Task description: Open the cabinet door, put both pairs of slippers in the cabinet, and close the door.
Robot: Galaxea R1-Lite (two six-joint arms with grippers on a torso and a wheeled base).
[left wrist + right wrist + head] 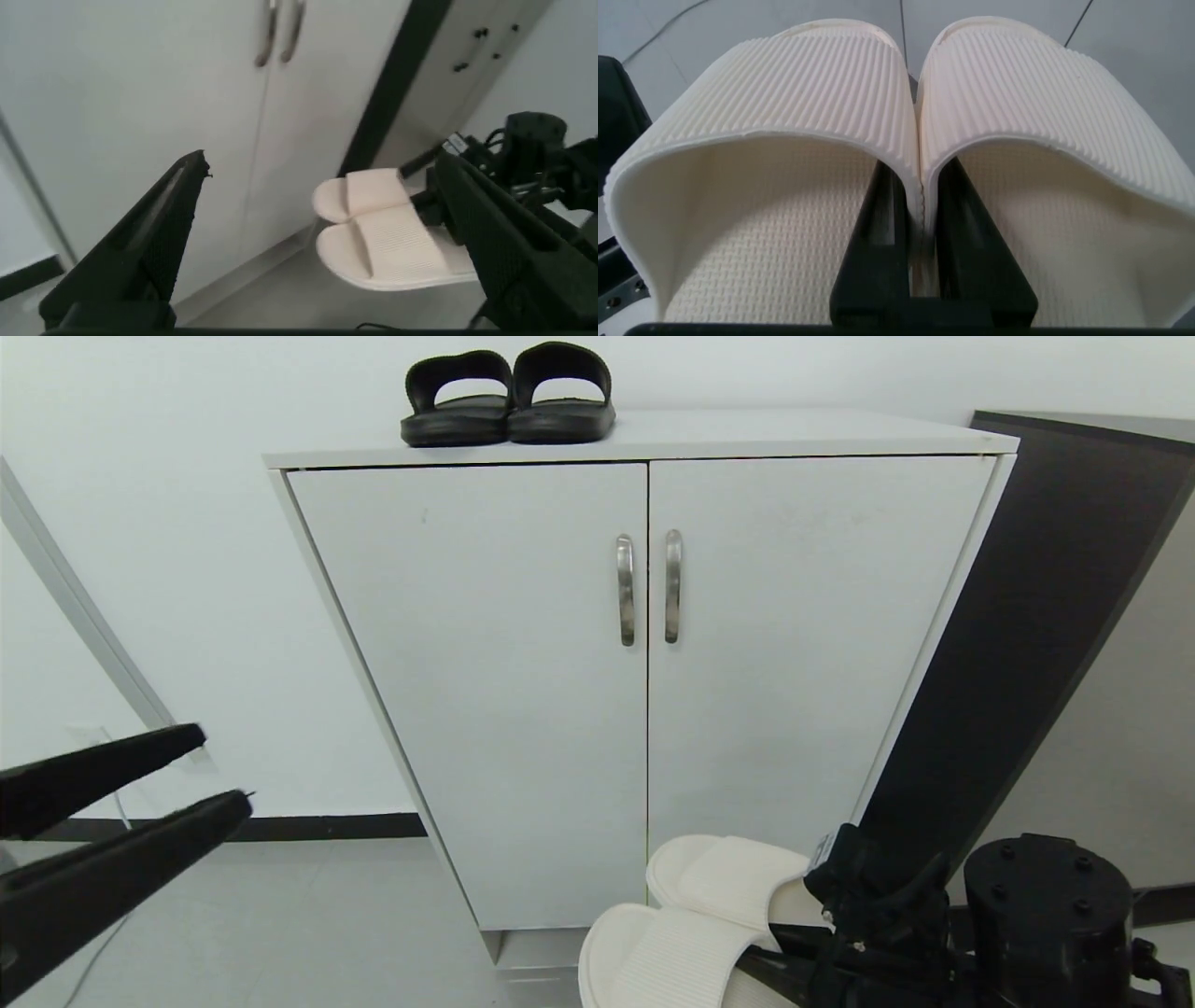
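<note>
Right gripper (920,252) is clamped on the pair of white slippers (672,957). Its two fingers pinch the inner walls of both slippers together, so the pair hangs as one bundle, toes pointing toward the cabinet (467,709), low down and just in front of the right door (803,644). Off to the other side, the left gripper (224,767) hovers above the floor (280,915) with its jaws spread and nothing between them, well apart from the cabinet front.

Beyond both grippers, the left door (467,644) and the right door are shut flush. Their two metal handles, the left handle (625,590) and the right handle (672,586), stand upright side by side at the centre seam. Farthest off, the black slippers (509,397) sit as a pair on the cabinet top (794,429), near its left end.

By my reading, the step in hand is opening the door: one pair is already lifted, yet nothing can go in while both doors are shut. The free left gripper looks best placed for this. It would need to rise to handle height, close around the left handle and pull along the door's arc. The held white slippers should stay clear of the swing, as they hang close to the right door.
</note>
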